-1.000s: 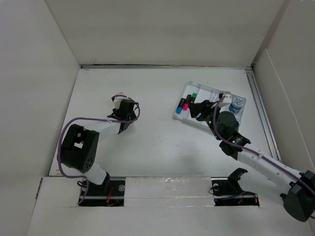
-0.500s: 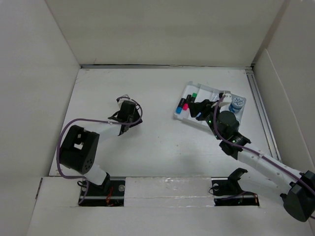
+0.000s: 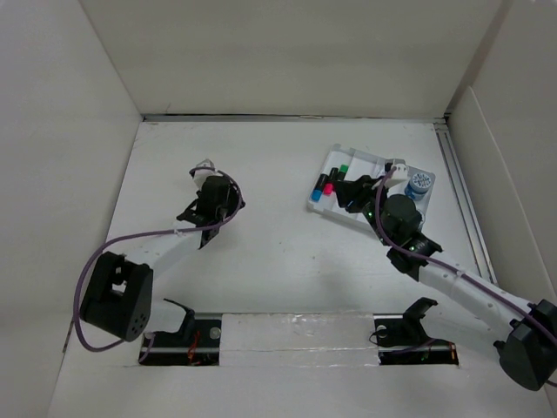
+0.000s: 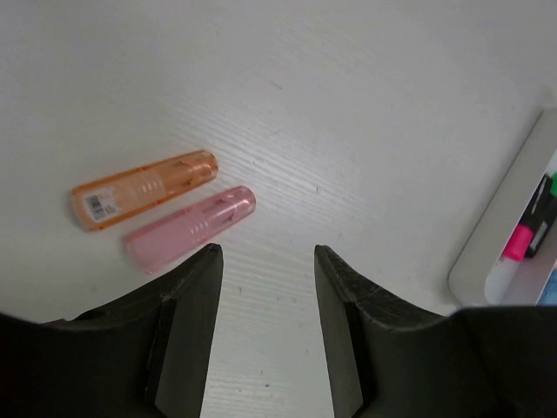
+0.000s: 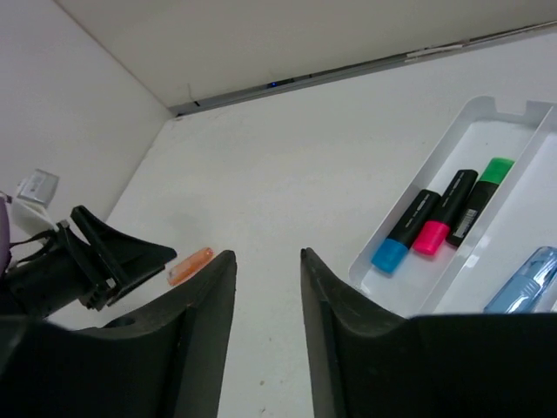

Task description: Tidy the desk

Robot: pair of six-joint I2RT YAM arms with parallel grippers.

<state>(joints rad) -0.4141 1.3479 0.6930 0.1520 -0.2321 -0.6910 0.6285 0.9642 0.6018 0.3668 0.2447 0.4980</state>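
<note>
The white desk (image 3: 278, 261) holds two small translucent cases, one orange (image 4: 144, 189) and one pink (image 4: 191, 228), lying side by side. My left gripper (image 4: 265, 252) hovers open and empty just right of the pink case; in the top view (image 3: 211, 198) it covers both cases. My right gripper (image 5: 265, 254) is open and empty, raised beside the white ridged tray (image 5: 487, 113). The tray holds a blue-capped marker (image 5: 407, 230), a pink-capped marker (image 5: 446, 224) and a green marker (image 5: 477, 202). The orange case also shows in the right wrist view (image 5: 190, 266).
The tray (image 3: 376, 164) sits at the desk's back right, with a round blue-white object (image 3: 420, 184) at its right end and a translucent blue item (image 5: 522, 280) in a neighbouring compartment. White walls border the desk on three sides.
The left arm's elbow has dropped down and left, and its gripper has shifted slightly up and left. The right arm has barely moved.
</note>
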